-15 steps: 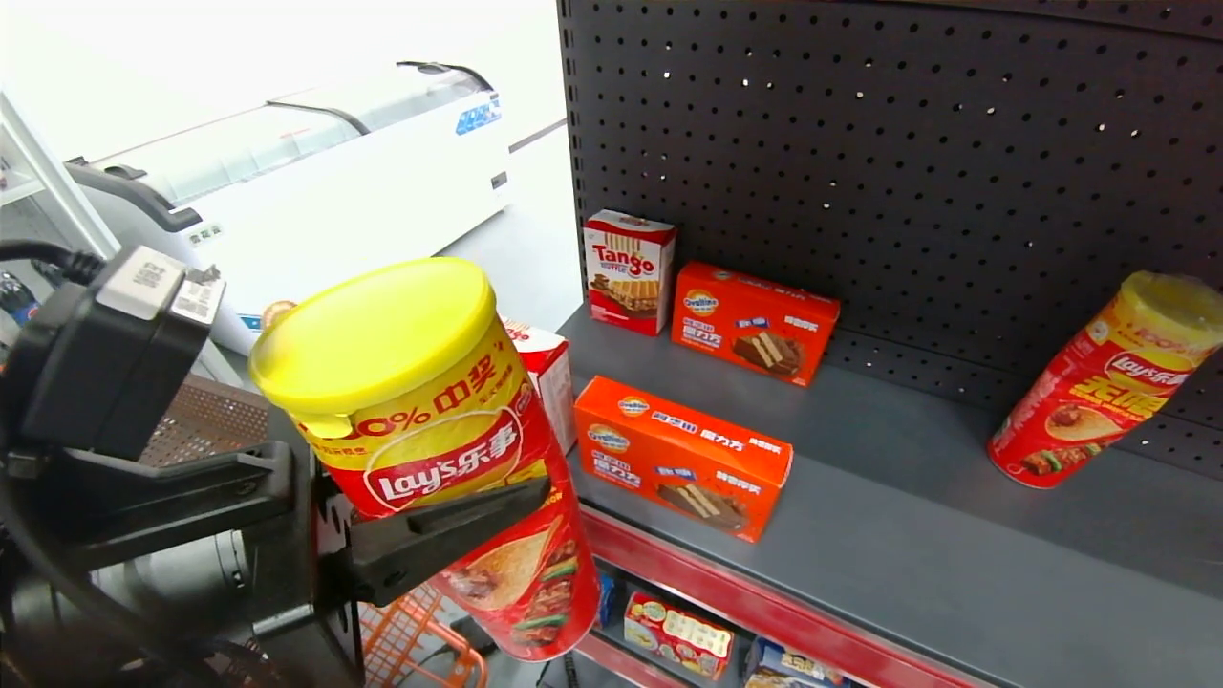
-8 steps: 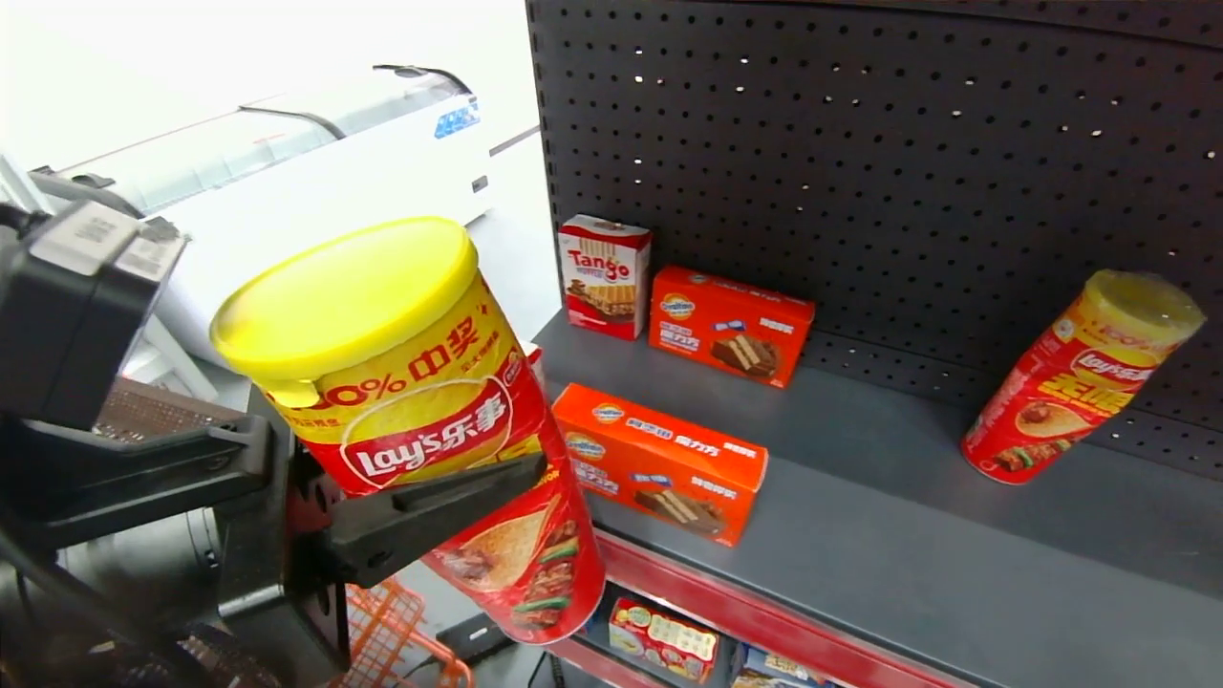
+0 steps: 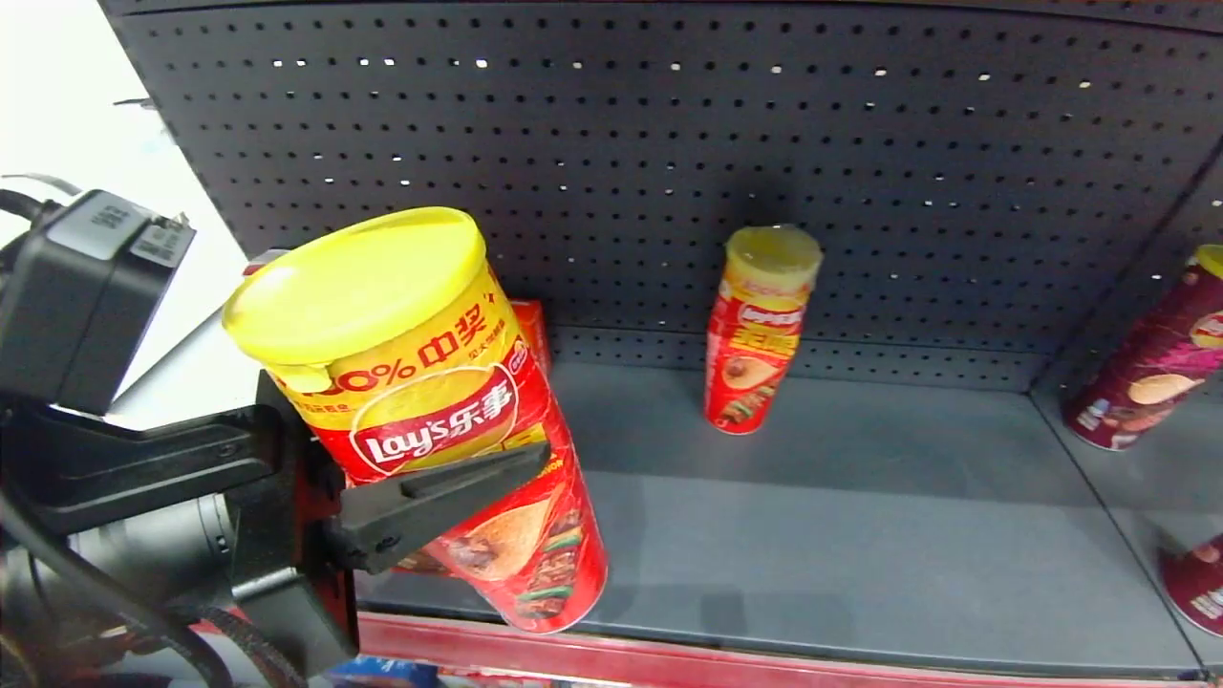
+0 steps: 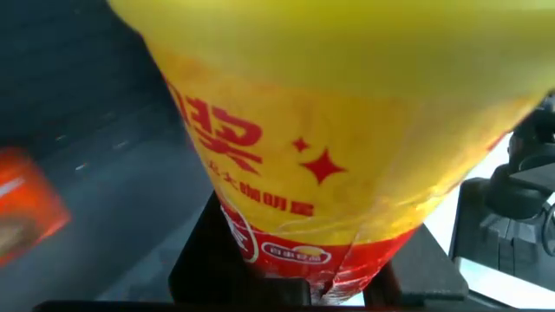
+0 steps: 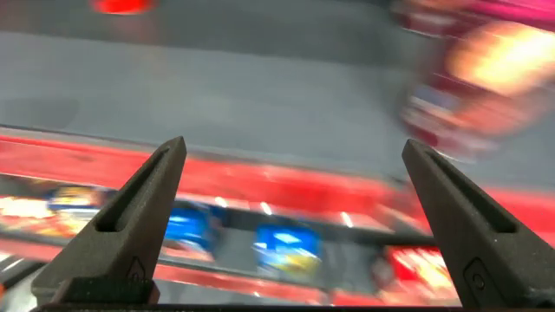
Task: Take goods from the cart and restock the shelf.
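Holding one yellow-lidded chip can (image 3: 420, 382) in my left gripper (image 3: 478, 449), jaws clenched on its red middle; can tilted, its base at the front of the grey shelf (image 3: 812, 535). Shelf stock: one matching can (image 3: 760, 330) upright near the pegboard back; maroon cans (image 3: 1142, 363) far right. My right gripper (image 5: 295, 146): spread wide, nothing between its jaws, facing the shelf's red front edge.

Left pincer (image 3: 411, 430) black, angular; right pincer (image 5: 295, 146) black, tapered.

Blown-out glare far left; shelf (image 3: 860, 535) dim, soft shadows
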You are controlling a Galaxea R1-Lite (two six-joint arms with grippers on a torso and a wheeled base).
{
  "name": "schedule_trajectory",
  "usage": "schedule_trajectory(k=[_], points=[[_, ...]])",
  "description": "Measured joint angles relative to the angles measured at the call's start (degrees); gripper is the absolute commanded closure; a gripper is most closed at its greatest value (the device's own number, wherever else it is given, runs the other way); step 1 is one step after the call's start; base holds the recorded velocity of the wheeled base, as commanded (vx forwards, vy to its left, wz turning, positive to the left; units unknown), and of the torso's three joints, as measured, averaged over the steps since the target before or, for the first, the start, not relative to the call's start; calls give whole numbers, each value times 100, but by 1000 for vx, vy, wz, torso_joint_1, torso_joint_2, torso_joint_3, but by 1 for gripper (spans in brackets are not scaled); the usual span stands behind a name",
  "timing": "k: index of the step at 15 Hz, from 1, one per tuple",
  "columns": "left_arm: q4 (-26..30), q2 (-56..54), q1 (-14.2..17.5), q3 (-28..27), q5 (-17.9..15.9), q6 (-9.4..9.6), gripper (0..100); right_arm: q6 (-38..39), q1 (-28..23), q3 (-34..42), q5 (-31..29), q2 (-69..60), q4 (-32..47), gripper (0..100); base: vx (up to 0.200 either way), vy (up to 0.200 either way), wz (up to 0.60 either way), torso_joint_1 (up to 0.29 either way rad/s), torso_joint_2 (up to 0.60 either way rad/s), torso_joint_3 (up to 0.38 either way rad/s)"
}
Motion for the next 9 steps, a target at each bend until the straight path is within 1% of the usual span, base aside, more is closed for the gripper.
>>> schedule_trajectory(k=[4,9], points=[[-6,5,94,2,-4,4,100,0,-6,0,-2,0,5,0,0,0,0,0,0,0],[2,-9,117,37,2,-2,100,-2,0,0,0,0,-2,0,0,0,0,0,0,0]])
